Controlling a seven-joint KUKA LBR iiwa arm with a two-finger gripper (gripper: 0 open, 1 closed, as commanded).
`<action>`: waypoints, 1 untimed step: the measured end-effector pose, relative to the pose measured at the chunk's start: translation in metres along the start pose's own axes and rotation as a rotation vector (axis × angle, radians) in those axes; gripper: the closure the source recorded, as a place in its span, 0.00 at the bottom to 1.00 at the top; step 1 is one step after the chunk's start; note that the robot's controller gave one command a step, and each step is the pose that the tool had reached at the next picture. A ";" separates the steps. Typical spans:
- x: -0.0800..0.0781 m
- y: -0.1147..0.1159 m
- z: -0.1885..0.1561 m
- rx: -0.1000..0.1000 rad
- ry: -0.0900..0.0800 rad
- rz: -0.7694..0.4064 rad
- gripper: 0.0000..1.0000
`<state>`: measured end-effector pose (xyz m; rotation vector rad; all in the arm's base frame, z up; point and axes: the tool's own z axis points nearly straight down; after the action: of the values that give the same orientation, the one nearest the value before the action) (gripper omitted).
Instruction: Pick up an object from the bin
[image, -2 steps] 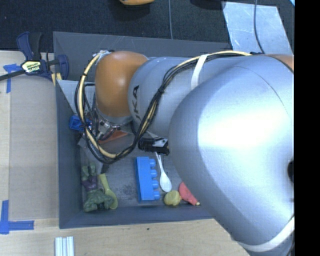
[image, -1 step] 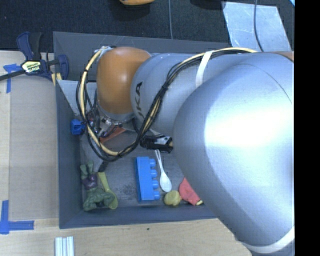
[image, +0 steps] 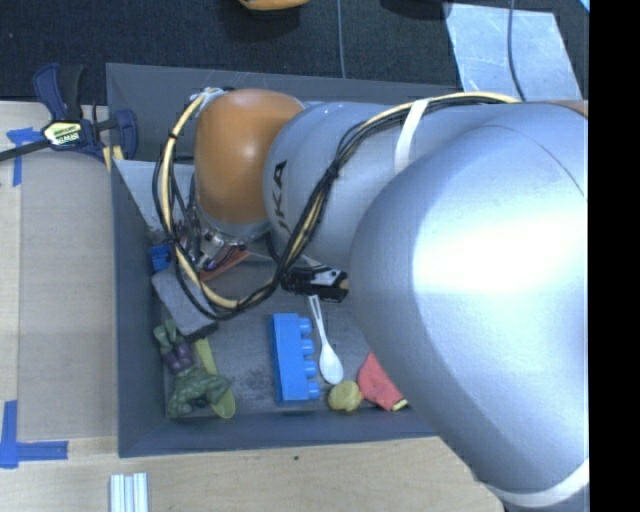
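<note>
Arm housing, grey and rounded, lies across the right half of the camera view and hides that side of the bin down to its near right corner. An orange cover on the wrist, looped with yellow and black cables, hides the far middle of the bin floor. The end effector shows beneath that cover only as a dark cluster of metal and wires. Whether it is apart, together or clamped on anything cannot be told, and nothing can be seen held in it.

The bin is grey metal with sloping walls and a scuffed grey floor, and a dark surface lies beyond its far rim.

The end effector hangs over the far left part of the bin. A small blue bit lies just beside it against the left wall, partly behind a cable, too small to name. A grey slab lies tilted just below that.

Toward the near wall, well apart from the end effector:
- A green figure lies in the left corner.
- A blue brick lies lengthwise in the middle.
- A white spoon lies touching the brick's right side, its handle running up under the arm.
- A yellow lump sits by the spoon's bowl.
- A red piece is cut off by the arm.
</note>
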<state>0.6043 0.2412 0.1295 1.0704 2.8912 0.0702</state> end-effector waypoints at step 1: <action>0.000 -0.001 -0.008 0.003 0.003 0.001 1.00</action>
<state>0.6033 0.2406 0.1372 1.0730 2.8942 0.0673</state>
